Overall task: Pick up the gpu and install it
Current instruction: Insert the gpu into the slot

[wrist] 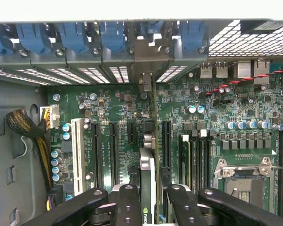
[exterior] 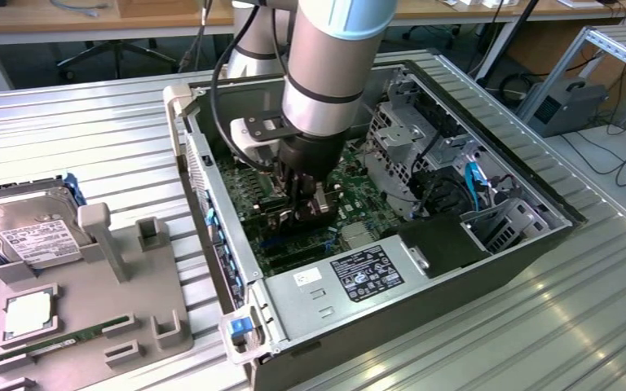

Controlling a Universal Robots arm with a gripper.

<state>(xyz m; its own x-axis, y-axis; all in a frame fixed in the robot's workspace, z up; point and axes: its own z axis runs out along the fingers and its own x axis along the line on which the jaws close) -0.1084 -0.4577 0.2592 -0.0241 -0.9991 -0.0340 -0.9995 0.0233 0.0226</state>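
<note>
Clenched on the gpu (wrist: 148, 188) edge-on between the gripper (wrist: 148, 200) fingers, low over the green motherboard (wrist: 216, 113) inside the open computer case (exterior: 400, 269); a logo on the card's top edge, perhaps Nvidia's, too small to read. Blue slot latches (wrist: 75, 35) at nine o'clock, hard drive (exterior: 30, 232) with white label at nine o'clock of the case.

One robot arm (exterior: 329, 65), one gripper (wrist: 146, 197), one gpu (wrist: 147, 188) on edge between its fingers. One open computer case (exterior: 531, 236), one motherboard (wrist: 226, 108), one empty CPU socket (wrist: 242, 181). Six blue slot clips (wrist: 75, 35) along the rear, one white slot (wrist: 77, 148). Out on the table: one grey tray (exterior: 128, 318), one hard drive (exterior: 36, 232), one RAM stick (exterior: 58, 342)
</note>
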